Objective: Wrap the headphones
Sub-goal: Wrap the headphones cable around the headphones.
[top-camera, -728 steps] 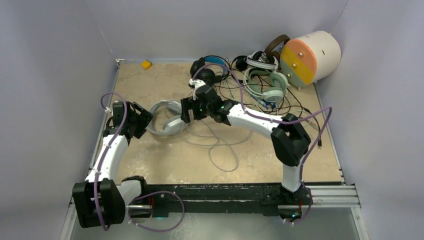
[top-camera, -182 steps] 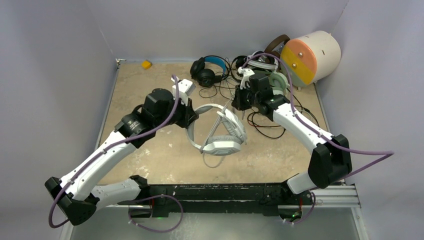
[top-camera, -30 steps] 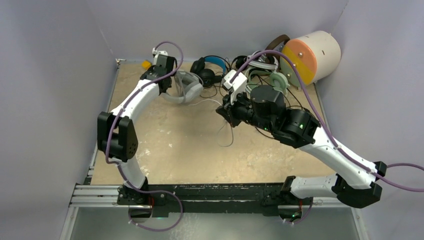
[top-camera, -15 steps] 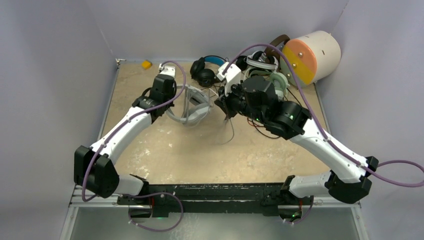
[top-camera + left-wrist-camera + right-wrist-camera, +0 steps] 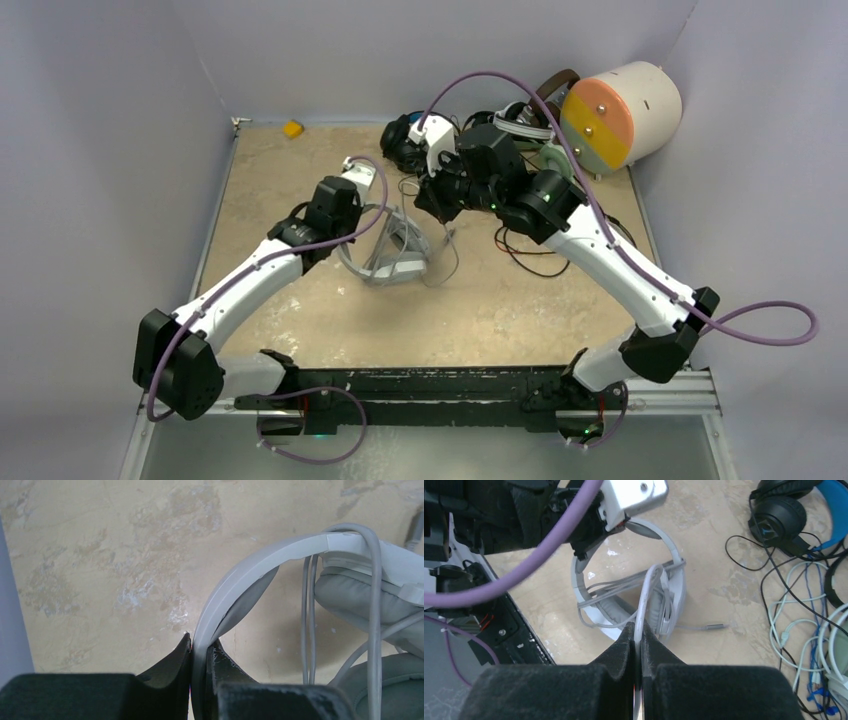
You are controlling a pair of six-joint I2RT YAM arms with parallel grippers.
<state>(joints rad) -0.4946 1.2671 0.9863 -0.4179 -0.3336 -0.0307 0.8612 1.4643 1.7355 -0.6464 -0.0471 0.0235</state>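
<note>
The white-grey headphones (image 5: 396, 252) hang just over the middle of the table, tilted. My left gripper (image 5: 200, 642) is shut on their curved headband (image 5: 280, 550). In the top view that gripper (image 5: 350, 238) is at the headset's left side. Several turns of thin grey cable (image 5: 646, 587) lie across the ear cups (image 5: 360, 595). My right gripper (image 5: 638, 627) is shut on that cable, a little behind and right of the headset, and also shows from above (image 5: 434, 200). The cable's plug end (image 5: 714, 627) lies loose on the table.
More headsets with tangled cables lie at the back: black with blue band (image 5: 402, 140), black-and-white (image 5: 522, 120), mint-green (image 5: 556, 165), brown (image 5: 552, 85). A cream cylinder (image 5: 622, 108) lies in the back right corner. A yellow block (image 5: 292, 128) sits back left.
My left arm has carried the white-grey headset from the back left toward the middle. My right gripper has moved back and left with the cable. Both stay shut.
</note>
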